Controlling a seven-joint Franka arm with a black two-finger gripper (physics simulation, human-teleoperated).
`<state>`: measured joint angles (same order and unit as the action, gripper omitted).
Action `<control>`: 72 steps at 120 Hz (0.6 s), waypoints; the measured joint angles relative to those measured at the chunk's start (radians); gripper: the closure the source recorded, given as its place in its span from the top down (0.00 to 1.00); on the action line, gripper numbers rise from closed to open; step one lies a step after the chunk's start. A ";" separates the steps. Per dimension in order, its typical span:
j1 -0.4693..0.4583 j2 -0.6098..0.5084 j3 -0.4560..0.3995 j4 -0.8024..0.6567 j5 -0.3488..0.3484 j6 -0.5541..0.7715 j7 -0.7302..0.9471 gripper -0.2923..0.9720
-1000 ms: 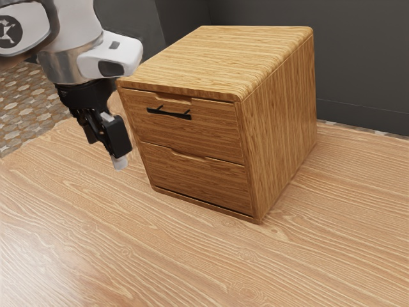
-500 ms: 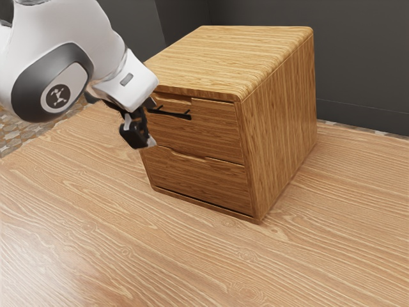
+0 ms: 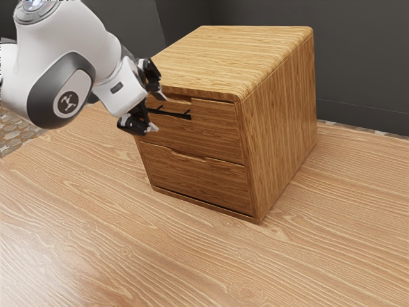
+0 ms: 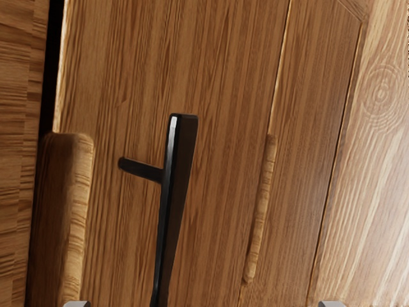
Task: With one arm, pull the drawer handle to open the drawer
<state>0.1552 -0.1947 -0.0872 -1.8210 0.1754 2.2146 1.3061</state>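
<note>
Black end effector (image 3: pixel 147 102): spread wide and gripping nothing. It is set at the end of the handle that lies toward 9 o'clock in the exterior view.
Fingers (image 3: pixel 154 80): one sits at 12 o'clock of that handle end and the other at 6 o'clock, and neither is seen touching the bar. In the wrist view two pale tips stand well apart with the bar running between them, nearer to one tip.
Arm (image 3: pixel 57 70): white and grey, with a dark joint cap. It enters from 10 o'clock in the exterior view and reaches toward 3 o'clock.
Handle (image 3: pixel 171 114): a slim black bar mounted on the upper drawer front, running from 9 to 3 o'clock in the exterior view. Close up (image 4: pixel 171 217) it stands off the wood on a short black post (image 4: pixel 140 169).
Upper drawer (image 3: pixel 204 131): wood-grain front directly under the cabinet top. It looks flush with the front below it, not pulled out.
Lower drawer (image 3: pixel 198 176): matching wood front at 6 o'clock of the upper drawer, also flush.
Cabinet (image 3: pixel 281 115): a two-drawer box of light brown wood with a rounded top edge. It stands upright at 3 o'clock of the end effector.
Surface (image 3: pixel 192 256): pale wood grain carrying the cabinet and spreading toward 6 o'clock.
Floor (image 3: pixel 13 131): patterned tile at 9 o'clock, beyond the surface edge.
Wall (image 3: pixel 364 51): dark grey, behind the cabinet at 1 o'clock.
</note>
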 joint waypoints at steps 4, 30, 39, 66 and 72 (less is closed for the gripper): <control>0.001 0.002 0.000 0.000 -0.002 0.004 0.017 0.57; 0.002 0.015 0.000 0.001 -0.025 0.032 0.108 0.48; 0.003 0.028 0.000 0.002 -0.034 0.040 0.132 0.46; 0.019 0.055 0.007 0.004 -0.055 0.064 0.190 0.41; 0.022 0.061 0.007 0.004 -0.061 0.069 0.200 0.40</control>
<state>0.1767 -0.1338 -0.0799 -1.8171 0.1143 2.2839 1.5065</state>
